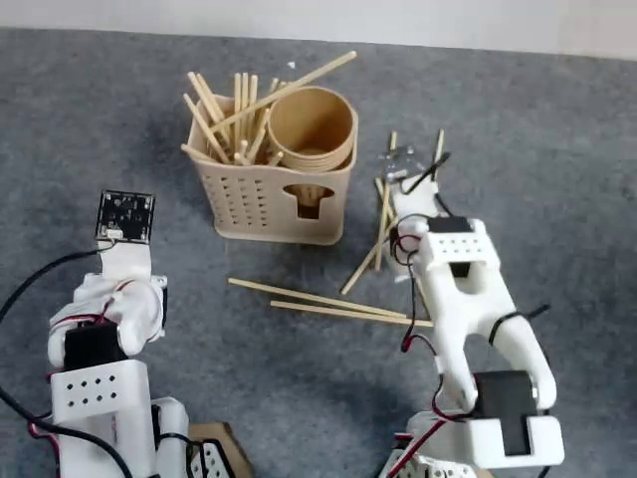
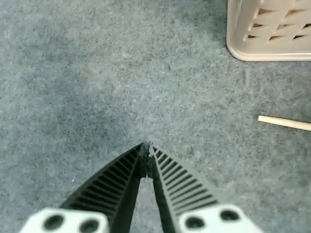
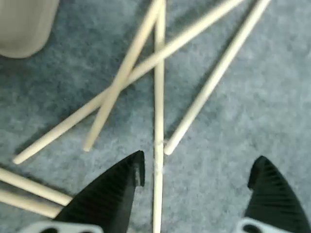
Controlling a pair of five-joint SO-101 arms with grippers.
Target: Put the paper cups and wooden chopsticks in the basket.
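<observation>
Nearest, the left pincer (image 2: 147, 148) is pressed together tip to tip over the grey desk (image 1: 557, 149), around 8 o'clock from the basket. The right pincer (image 3: 198, 170) is spread wide, low over four crossed chopsticks (image 3: 159, 107) at 4 o'clock from the basket. One of them runs between its fingers, close beside one, long axis along the pincer's reach. From above, the arm covers part of this heap. At 6 o'clock from the basket a pair of chopsticks (image 1: 318, 299) lies side by side, pointing 9 to 3 o'clock. Farthest, the basket (image 1: 269, 204) stands at 12 o'clock, holding nested paper cups (image 1: 314, 124), too tightly stacked to count, and a leaning bundle (image 1: 239, 124) of roughly ten sticks, one jutting toward 2 o'clock
</observation>
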